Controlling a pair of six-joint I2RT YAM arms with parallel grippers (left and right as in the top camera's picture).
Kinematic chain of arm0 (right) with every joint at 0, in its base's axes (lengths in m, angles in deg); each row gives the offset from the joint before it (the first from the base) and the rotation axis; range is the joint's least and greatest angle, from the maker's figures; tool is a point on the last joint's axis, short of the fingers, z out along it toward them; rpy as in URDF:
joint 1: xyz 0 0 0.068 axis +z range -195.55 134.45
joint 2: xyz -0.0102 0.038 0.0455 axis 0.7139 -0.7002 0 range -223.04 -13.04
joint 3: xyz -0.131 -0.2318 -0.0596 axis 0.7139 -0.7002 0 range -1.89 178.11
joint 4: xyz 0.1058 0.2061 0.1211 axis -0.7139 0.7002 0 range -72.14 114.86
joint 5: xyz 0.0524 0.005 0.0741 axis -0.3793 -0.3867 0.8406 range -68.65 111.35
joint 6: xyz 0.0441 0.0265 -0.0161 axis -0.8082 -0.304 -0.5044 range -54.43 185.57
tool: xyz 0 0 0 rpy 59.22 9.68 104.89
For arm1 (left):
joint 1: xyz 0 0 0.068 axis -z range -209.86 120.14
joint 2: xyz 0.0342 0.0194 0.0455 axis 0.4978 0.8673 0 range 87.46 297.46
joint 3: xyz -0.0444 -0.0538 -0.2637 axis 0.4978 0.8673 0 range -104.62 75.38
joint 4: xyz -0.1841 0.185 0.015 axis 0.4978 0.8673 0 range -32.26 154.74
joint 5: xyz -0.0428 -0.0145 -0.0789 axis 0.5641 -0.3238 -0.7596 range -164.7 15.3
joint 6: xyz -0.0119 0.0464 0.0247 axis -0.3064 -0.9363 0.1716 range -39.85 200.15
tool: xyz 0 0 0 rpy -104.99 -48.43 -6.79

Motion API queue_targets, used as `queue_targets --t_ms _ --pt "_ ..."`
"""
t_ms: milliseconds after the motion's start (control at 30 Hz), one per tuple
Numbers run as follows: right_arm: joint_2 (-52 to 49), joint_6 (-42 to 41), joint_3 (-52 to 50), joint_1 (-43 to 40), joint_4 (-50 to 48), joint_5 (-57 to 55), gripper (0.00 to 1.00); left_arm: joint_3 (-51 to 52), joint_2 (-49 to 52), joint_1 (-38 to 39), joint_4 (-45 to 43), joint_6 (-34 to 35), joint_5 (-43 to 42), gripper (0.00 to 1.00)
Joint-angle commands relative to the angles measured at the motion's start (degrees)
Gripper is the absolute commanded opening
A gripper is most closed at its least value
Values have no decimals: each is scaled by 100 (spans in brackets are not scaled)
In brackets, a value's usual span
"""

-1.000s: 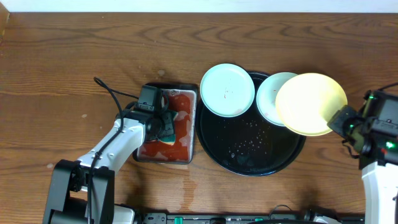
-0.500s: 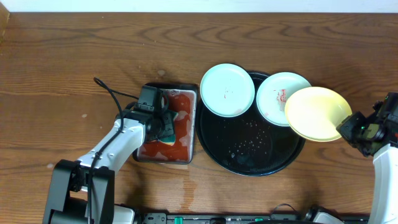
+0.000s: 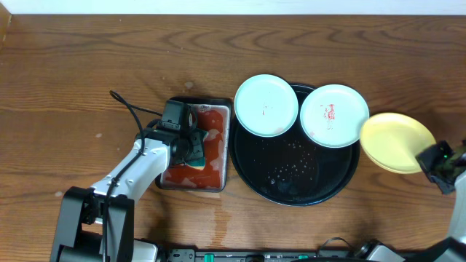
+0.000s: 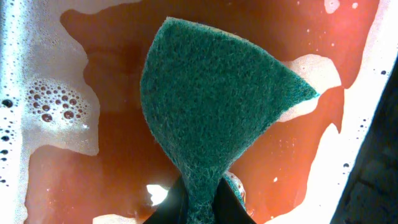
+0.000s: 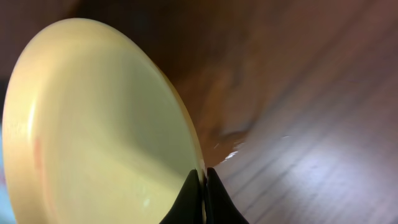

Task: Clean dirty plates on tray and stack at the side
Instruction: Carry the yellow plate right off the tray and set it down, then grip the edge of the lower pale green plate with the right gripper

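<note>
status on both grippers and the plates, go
Left gripper shut on sponge at red liquid. Right gripper shut on yellow plate, right of tray. Nothing blocking.

Dark brown wooden tabletop (image 3: 87, 58) fills the overhead view, its grain wavy and bold. A pale strip (image 3: 218, 6) runs along the far edge. Soft light glints off the wood at right.

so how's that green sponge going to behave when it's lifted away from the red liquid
Probably soft and floppy: the sponge is pinched narrow where the left pincer squeezes it and fans out beyond. Likely wet, so heavier than it looks and apt to drip, given the foamy red liquid right beneath it. Its rough green face should resist slipping.
</note>
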Motion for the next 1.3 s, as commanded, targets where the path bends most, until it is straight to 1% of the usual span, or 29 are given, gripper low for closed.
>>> queue_targets --t_ms 0,200,367,400,433,567,633,667,700,733,800,833,900,1000,1067,1167,1267 --pt "-293 -470 61 -291 -33 -452 1 70 -48 -24 20 -55 -68 7" --pt "-793 -507 61 -450 -481 -455 1 70 -48 -24 20 -57 -66 8" --pt "-918 -507 61 -450 -608 -459 1 70 -48 -24 20 -57 -66 7" --pt "-925 -505 61 -450 -623 -459 3 70 -48 -24 20 -57 -66 7" --pt "-925 -507 61 -450 -627 -457 12 70 -48 -24 17 -57 -68 8" --pt "-925 -507 61 -450 -627 -450 37 70 -48 -24 17 -57 -66 8" --pt "-925 -503 61 -450 -654 -208 48 70 -48 -24 17 -57 -66 7" --pt "-925 -411 61 -442 -708 59 51 70 -48 -24 17 -57 -68 8" --pt "-925 -173 61 -428 -815 450 51 70 -48 -24 17 -57 -66 7" --pt "-925 131 61 -402 -973 940 54 70 -48 -24 15 -57 -66 7" --pt "-922 645 63 -302 -1250 1834 56 70 -48 -24 15 -57 -66 7" --pt "-922 848 66 -205 -1366 2153 57 70 -48 -24 17 -57 -66 7" --pt "-922 1180 66 28 -1515 2417 59 70 -48 -24 17 -57 -68 7" --pt "-929 1576 63 588 -1773 2415 63 70 -48 -24 17 -57 -68 7" --pt "-929 1838 63 977 -1958 2323 61 70 -48 -24 17 -57 -66 8" --pt "-951 2046 63 1528 -2162 1692 60 70 -48 -24 17 -57 -66 8" --pt "-1075 2050 63 1956 -2302 1025 60 70 -48 -24 17 -55 -66 7"
